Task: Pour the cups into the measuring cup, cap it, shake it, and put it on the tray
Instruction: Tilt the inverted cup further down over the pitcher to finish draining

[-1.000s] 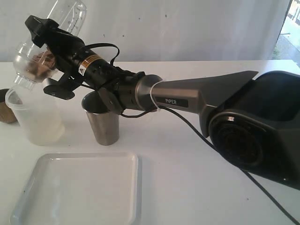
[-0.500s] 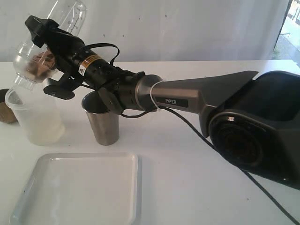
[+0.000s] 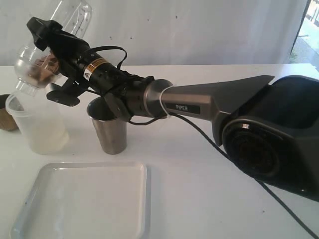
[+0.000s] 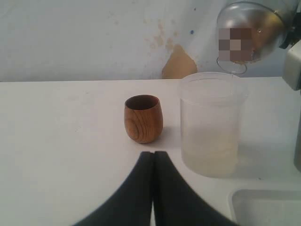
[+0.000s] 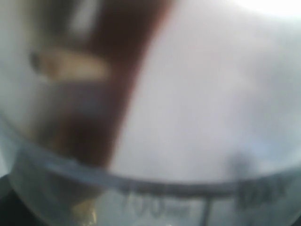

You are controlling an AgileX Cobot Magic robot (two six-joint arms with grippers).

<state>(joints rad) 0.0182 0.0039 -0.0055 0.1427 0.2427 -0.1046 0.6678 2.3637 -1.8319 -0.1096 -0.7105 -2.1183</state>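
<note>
exterior view gives us the white table from its left edge. a small rounded brown wooden cup stands upright there, half cut off by the frame. just right of it stands a frosted translucent plastic cup, also upright.

above that cup the right gripper grasps the tall clear plastic measuring cup with the dark printed scale. it hangs in the air, tilted, with its clear dome cap on and pointing down to the left. something brown lies at the cap end. one black finger lies over the cylinder's upper side and the other under it.

right of the frosted cup and apart from it, a tapered brushed-steel tumbler stands upright beneath the wrist. nearer to us, in front of both, lies the flat white rectangular tray with rounded corners. the right arm stretches away to the right.

left wrist view shows us the left gripper well above the table. its two dark fingers are pressed together with nothing between them. the wooden cup stands beyond their tips, not touched. right wrist view is a blur; we make out only clear plastic with printed marks and something brown through it.
</note>
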